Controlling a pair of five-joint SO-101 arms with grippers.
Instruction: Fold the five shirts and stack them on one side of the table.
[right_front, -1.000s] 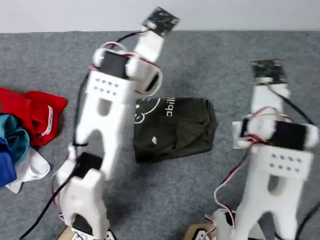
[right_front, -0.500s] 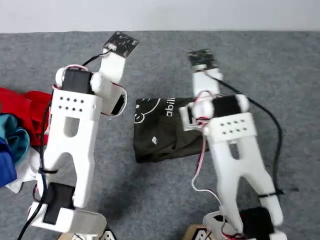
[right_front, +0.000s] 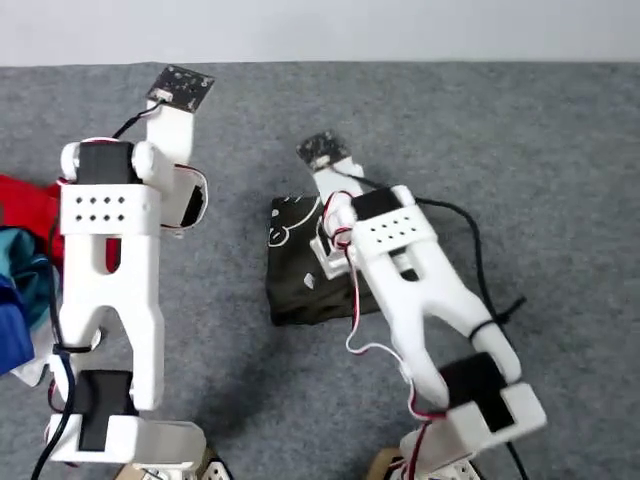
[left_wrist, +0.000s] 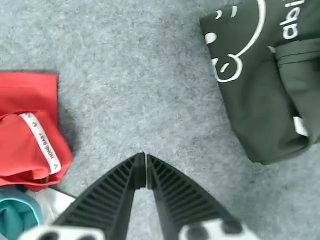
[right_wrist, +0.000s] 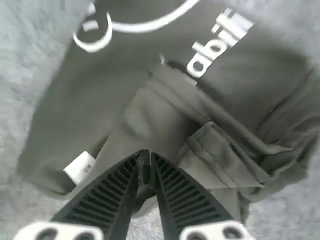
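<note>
Both pincers are pinched shut. The right gripper (right_wrist: 145, 159) sits over the folded dark shirt (right_front: 296, 292), the left gripper (left_wrist: 145, 169) over grey carpet (right_front: 520, 150) between it and the red shirt (left_wrist: 27, 125). In the high view the dark shirt lies mid-frame, long axis left-right, print toward upper left. The right arm (right_front: 420, 290) leans in from lower right, and the left arm (right_front: 110, 260) stands at left.

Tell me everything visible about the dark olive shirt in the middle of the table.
The dark olive shirt looks like soft knit, folded into a rough rectangle and lying flat on the grey table cover. White print, a smiling face outline and lettering, shows on top. A sleeve lies folded across it in creased layers, with a small white label near one edge. The right tool, shut, hangs just over the folds; contact is unclear.
</note>
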